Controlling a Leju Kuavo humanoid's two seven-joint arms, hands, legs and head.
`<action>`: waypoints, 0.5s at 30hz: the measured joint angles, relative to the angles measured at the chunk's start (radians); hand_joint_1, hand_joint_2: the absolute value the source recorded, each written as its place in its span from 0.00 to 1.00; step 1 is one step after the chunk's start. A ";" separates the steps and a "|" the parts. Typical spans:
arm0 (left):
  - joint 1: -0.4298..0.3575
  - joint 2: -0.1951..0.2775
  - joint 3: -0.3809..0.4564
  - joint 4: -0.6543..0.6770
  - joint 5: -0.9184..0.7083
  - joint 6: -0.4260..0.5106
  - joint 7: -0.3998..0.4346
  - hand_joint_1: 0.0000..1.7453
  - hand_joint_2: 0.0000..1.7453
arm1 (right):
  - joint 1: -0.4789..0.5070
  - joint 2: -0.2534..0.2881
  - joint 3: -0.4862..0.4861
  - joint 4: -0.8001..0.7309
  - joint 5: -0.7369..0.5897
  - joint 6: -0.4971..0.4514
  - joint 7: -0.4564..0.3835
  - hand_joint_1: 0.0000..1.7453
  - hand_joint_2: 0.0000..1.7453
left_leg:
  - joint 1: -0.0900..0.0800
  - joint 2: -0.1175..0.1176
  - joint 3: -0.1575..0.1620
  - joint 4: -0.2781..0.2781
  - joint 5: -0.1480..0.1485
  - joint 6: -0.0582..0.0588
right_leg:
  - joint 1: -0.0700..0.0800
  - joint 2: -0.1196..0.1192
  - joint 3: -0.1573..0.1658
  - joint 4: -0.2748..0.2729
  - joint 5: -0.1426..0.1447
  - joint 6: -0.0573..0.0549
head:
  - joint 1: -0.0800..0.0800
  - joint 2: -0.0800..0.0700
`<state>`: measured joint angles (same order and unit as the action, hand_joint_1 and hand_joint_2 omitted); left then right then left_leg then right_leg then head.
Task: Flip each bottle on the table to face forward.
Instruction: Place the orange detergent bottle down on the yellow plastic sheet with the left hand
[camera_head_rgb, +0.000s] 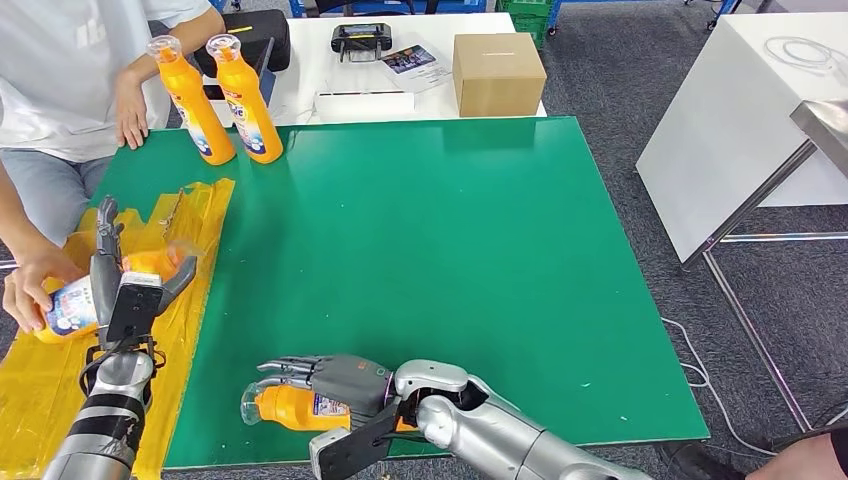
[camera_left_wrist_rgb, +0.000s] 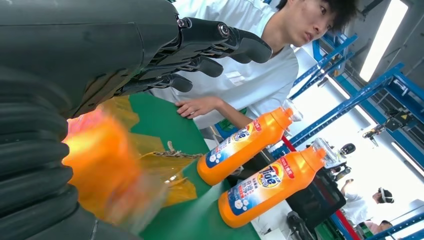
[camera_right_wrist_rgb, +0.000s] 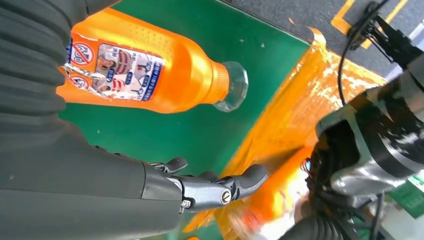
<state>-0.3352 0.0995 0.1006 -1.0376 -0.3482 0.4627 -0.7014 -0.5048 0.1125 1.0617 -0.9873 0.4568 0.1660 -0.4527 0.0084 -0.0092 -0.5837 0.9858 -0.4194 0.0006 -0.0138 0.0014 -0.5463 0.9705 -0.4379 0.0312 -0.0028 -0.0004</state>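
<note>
Open over a lying bottle (camera_head_rgb: 290, 407) at the table's (camera_head_rgb: 450, 260) 6 o'clock edge, my right hand (camera_head_rgb: 335, 380) faces open green toward 12, while my left hand (camera_head_rgb: 125, 285) is open at 9 beside another bottle in a person's hand (camera_head_rgb: 30, 285).

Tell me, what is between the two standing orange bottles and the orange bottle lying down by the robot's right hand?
In the head view, only bare green table mat lies between the two standing orange bottles and the lying orange bottle at the right hand.
</note>
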 joint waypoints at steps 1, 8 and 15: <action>0.000 0.000 -0.001 0.000 0.002 0.000 0.000 0.00 1.00 | -0.005 0.000 0.008 0.008 0.008 -0.005 0.005 0.00 1.00 | 0.000 0.000 0.000 0.000 0.000 0.000 | 0.000 0.000 0.000 0.000 0.000 0.000 | 0.000 0.000; 0.001 -0.001 -0.008 0.000 0.014 0.001 0.000 0.00 1.00 | -0.038 0.000 0.065 0.065 0.083 -0.086 0.062 0.00 1.00 | 0.000 0.000 0.000 0.000 0.000 0.000 | 0.000 0.000 0.000 0.000 0.000 0.000 | 0.000 0.000; 0.004 -0.001 -0.010 0.000 0.016 0.000 0.000 0.00 1.00 | -0.051 0.000 0.095 0.098 0.105 -0.112 0.082 0.00 1.00 | 0.000 0.000 0.000 0.000 0.000 0.000 | 0.000 0.000 0.000 0.000 0.000 0.000 | 0.000 0.000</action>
<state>-0.3310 0.0984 0.0902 -1.0376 -0.3323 0.4631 -0.7015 -0.5560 0.1128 1.1564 -0.8890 0.5619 0.0543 -0.3705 0.0084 -0.0094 -0.5839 0.9858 -0.4194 0.0006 -0.0138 0.0013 -0.5461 0.9706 -0.4379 0.0312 -0.0027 -0.0004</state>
